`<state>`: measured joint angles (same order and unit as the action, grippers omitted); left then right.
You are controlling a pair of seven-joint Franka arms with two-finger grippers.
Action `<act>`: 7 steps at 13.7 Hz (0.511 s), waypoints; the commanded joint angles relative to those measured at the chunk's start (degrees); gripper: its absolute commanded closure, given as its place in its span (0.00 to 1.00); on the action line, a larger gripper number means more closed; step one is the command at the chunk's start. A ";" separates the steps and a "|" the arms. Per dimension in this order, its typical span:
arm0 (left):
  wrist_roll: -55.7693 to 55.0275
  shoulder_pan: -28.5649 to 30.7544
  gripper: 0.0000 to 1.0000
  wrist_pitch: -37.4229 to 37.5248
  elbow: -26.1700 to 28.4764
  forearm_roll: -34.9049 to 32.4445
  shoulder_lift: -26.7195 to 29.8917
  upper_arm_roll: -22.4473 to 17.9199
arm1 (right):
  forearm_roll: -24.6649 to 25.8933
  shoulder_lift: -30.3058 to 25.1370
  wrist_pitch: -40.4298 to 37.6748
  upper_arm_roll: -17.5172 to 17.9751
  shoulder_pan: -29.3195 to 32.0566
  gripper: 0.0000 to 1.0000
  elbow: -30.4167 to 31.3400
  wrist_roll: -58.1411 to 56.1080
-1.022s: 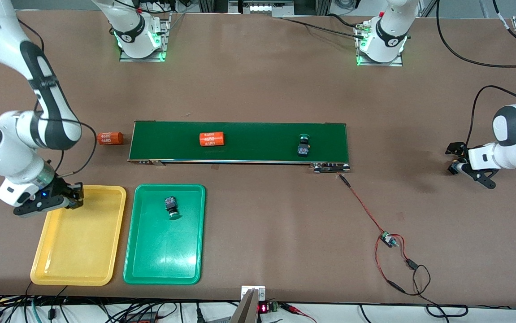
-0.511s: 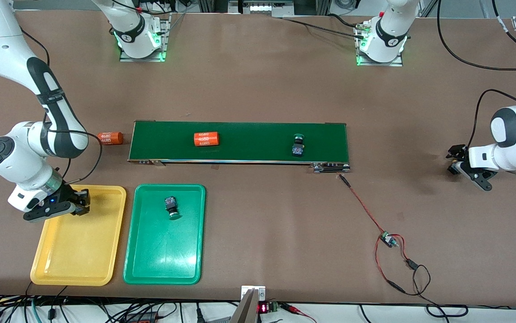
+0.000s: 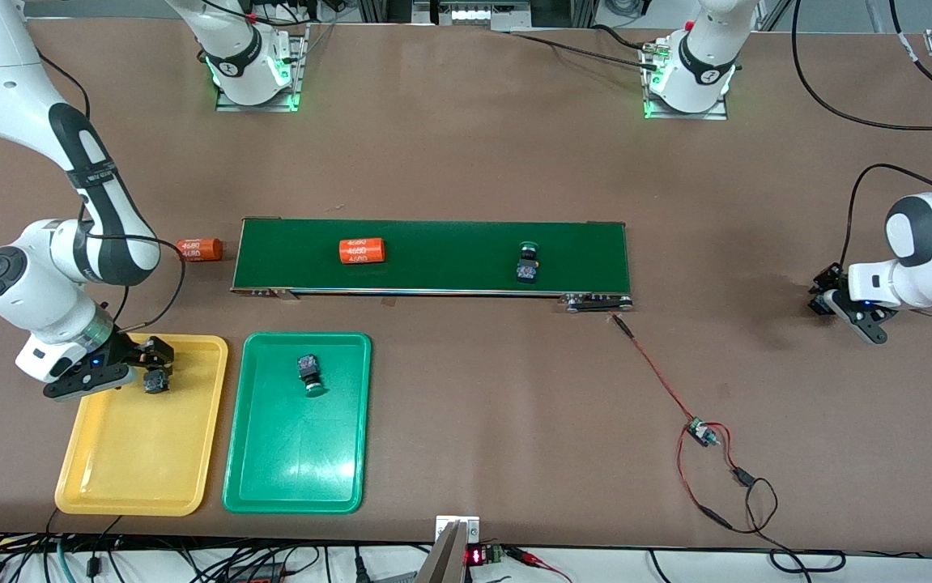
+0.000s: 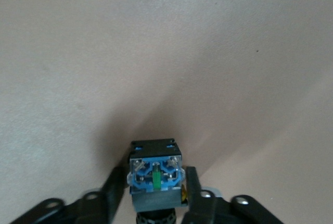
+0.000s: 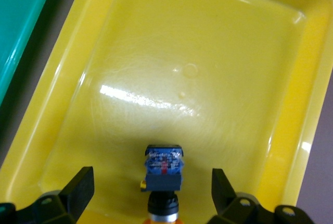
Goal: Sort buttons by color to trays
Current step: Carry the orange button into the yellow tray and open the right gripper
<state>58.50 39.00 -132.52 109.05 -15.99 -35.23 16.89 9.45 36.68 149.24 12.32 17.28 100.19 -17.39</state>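
My right gripper (image 3: 150, 364) hangs low over the yellow tray (image 3: 142, 453), fingers wide open. A yellow-orange-capped button (image 3: 156, 381) lies loose in that tray between the fingers, as the right wrist view (image 5: 164, 168) shows. My left gripper (image 3: 826, 293) is over bare table at the left arm's end, shut on a button (image 4: 155, 174) whose cap is hidden. A green-capped button (image 3: 527, 263) rides on the conveyor belt (image 3: 449, 243). Another green-capped button (image 3: 309, 373) lies in the green tray (image 3: 295, 470), beside the yellow tray.
An orange cylinder (image 3: 362, 250) lies on the belt; a second one (image 3: 199, 248) lies on the table off the belt's end toward the right arm. A red wire with a small board (image 3: 700, 433) trails from the belt's other end toward the front camera.
My right gripper has moved lower over the yellow tray, opened and let go of the yellow-orange button there. The cylinder and green button on the belt have shifted toward the right arm's end.
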 commanded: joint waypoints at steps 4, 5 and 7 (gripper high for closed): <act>-4.68 0.20 1.00 8.74 0.02 -0.53 5.42 4.19 | -10.24 -14.33 -21.07 0.95 -4.96 0.00 2.73 15.07; -8.45 0.02 1.00 11.47 0.02 -0.36 7.17 5.77 | -10.24 -16.35 -24.57 0.95 -6.45 0.00 2.73 18.85; -12.87 -2.07 1.00 14.30 -0.51 0.96 9.73 8.51 | -10.33 -19.96 -30.56 0.95 -8.57 0.00 2.90 24.67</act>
<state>49.78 38.65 -121.40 107.98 -15.84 -29.56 23.59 0.12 20.84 122.14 13.63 10.10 100.61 2.97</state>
